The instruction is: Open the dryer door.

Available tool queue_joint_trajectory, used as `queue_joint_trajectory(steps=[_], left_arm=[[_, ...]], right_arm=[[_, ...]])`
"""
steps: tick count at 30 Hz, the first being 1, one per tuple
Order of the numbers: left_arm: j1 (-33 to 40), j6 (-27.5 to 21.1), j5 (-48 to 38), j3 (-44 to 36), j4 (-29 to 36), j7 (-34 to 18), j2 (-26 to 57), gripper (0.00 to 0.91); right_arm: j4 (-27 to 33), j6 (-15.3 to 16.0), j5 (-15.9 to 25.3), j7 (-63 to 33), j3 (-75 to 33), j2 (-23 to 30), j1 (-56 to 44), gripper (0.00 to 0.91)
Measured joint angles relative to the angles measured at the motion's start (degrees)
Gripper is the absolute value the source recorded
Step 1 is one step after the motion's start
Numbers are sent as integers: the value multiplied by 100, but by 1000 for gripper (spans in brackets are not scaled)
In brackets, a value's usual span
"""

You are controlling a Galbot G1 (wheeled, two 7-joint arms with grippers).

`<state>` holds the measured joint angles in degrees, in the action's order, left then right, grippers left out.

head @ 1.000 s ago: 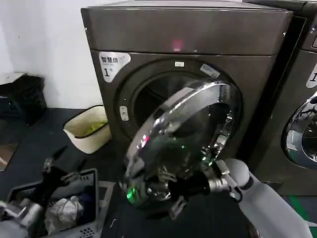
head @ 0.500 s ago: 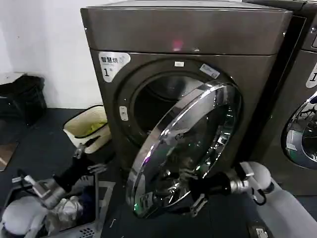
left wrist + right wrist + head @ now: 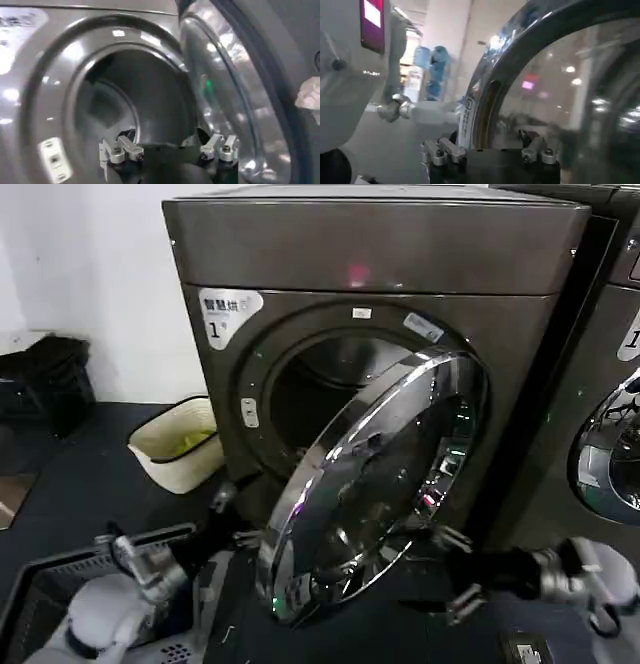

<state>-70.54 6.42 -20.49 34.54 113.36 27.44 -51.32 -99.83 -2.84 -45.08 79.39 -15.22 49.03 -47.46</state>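
The dryer door (image 3: 385,469), a chrome-rimmed porthole with dark glass, stands partly swung out from the bronze-grey dryer (image 3: 380,254), hinged on its right side. The dark drum opening (image 3: 300,389) shows behind it. My left gripper (image 3: 238,516) is open just beside the door's lower left rim, holding nothing. In the left wrist view the left gripper (image 3: 167,142) faces the drum (image 3: 115,105), with the door (image 3: 225,100) beside it. My right gripper (image 3: 453,572) is open below and right of the door, apart from it. The right wrist view has my right gripper (image 3: 487,145) looking at the door rim (image 3: 487,95).
A cream bin (image 3: 180,446) sits on the dark floor left of the dryer. A grey laundry basket (image 3: 50,579) is at the lower left under my left arm. A second grey machine with its own chrome door (image 3: 612,454) stands to the right.
My right gripper has drawn back from the door to the lower right. My left gripper moved right from above the basket to the door's lower left rim. The door stands slightly wider open.
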Motion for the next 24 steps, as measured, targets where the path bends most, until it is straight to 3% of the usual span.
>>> queue_joint_trajectory(steps=[13, 24], left_arm=[[707, 113, 53, -1412, -170, 72, -108, 907], [1258, 434, 24, -2456, -389, 82, -288, 907]], right_arm=[[-601, -265, -138, -21, -2428, -106, -2143, 907], [-1439, -763, -382, -126, -4910, 712, -4567, 907]])
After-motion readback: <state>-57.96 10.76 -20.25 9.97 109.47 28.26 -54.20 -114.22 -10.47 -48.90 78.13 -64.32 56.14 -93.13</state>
